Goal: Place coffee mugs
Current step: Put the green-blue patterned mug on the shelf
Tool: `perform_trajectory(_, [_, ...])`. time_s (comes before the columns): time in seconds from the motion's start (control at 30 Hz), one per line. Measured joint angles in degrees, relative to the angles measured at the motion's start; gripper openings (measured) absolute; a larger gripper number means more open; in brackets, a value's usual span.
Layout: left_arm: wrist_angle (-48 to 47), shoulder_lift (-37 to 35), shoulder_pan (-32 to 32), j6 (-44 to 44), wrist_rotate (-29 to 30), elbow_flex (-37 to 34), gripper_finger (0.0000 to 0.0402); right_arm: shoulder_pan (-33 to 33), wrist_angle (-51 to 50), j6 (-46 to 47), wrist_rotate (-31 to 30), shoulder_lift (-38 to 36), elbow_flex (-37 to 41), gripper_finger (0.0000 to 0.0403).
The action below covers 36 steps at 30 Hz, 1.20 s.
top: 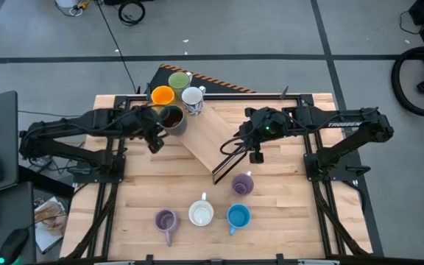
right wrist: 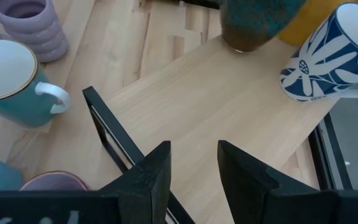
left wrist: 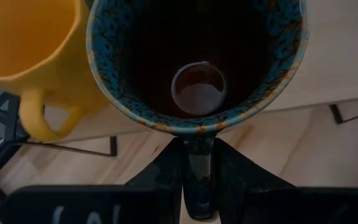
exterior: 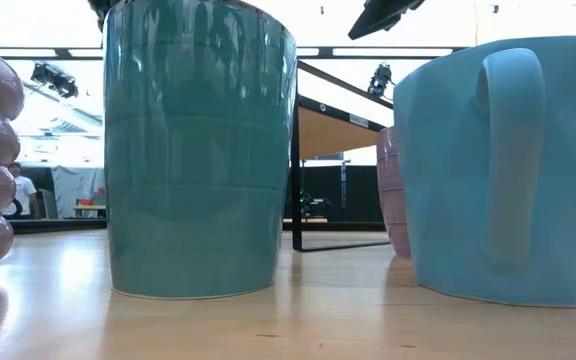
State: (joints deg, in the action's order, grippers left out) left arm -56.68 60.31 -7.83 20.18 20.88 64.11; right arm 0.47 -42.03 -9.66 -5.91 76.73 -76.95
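Note:
The dark brown mug point(left wrist: 197, 56), speckled blue at the rim, is on the far end of a raised wooden shelf point(top: 208, 136). It sits beside the orange mug point(top: 162, 95), the green mug point(top: 179, 79) and the white patterned mug point(right wrist: 328, 56). My left gripper point(left wrist: 197, 180) is shut on the brown mug. My right gripper point(right wrist: 193, 168) is open and hovers by the shelf's near right end, touching nothing. Two lavender mugs point(top: 242, 184) point(top: 165, 220), a mug white inside and teal outside point(top: 201, 213) and the blue mug point(top: 238, 216) stand on the table near its near edge. My left gripper pinches the dark brown mug's handle point(left wrist: 197, 146) between its two fingers, at the mug's side just under the rim. The mug's mouth faces the wrist camera. Seen in the right wrist view, its base point(right wrist: 246, 45) is at the shelf top; resting or just clear, I cannot tell.
The shelf stands on a black metal frame point(right wrist: 107, 134) and slants across the table's middle. Bare wood shows on the shelf's near half and between shelf and near mugs. In the low view the teal mug point(exterior: 200, 150) and blue mug point(exterior: 513, 170) fill the foreground.

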Motion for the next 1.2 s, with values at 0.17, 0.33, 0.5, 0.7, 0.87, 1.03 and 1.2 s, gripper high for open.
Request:
perform_trajectory(0.17, [0.82, 1.05, -3.65, -3.15, -2.19, 0.01, 0.0065, 0.11, -0.06, -0.28, -0.04, 0.02, -0.01, 0.0138])
perform_trajectory(0.33, [1.39, 2.01, -5.27, -5.34, -2.84, 0.13, 0.0065, 0.15, -0.01, -0.37, -0.02, 0.02, -0.01, 0.0138])
perform_trajectory(0.5, [1.30, 2.23, -6.34, -7.62, -2.72, 0.13, 0.0065, 0.15, 0.00, -0.39, -0.01, 0.02, -0.01, 0.0138])
perform_trajectory(0.7, [0.78, 2.28, -6.52, -9.17, -1.34, 0.07, 0.0076, 0.15, -0.01, -0.39, 0.00, 0.02, -0.01, 0.0138])
perform_trajectory(0.87, [0.76, 2.28, -6.52, -9.26, -1.22, 0.01, 0.0080, 0.15, -0.04, -0.43, 0.00, 0.02, -0.01, 0.0138])
perform_trajectory(1.03, [0.74, 2.28, -5.76, -9.36, -0.97, -0.04, 0.0082, 0.15, -0.03, -0.39, 0.00, 0.02, -0.01, 0.0138])
perform_trajectory(1.2, [1.71, 2.34, -4.81, -9.57, 0.01, -0.08, 0.0086, 0.15, 0.02, -0.41, 0.00, 0.02, -0.01, 0.0138])
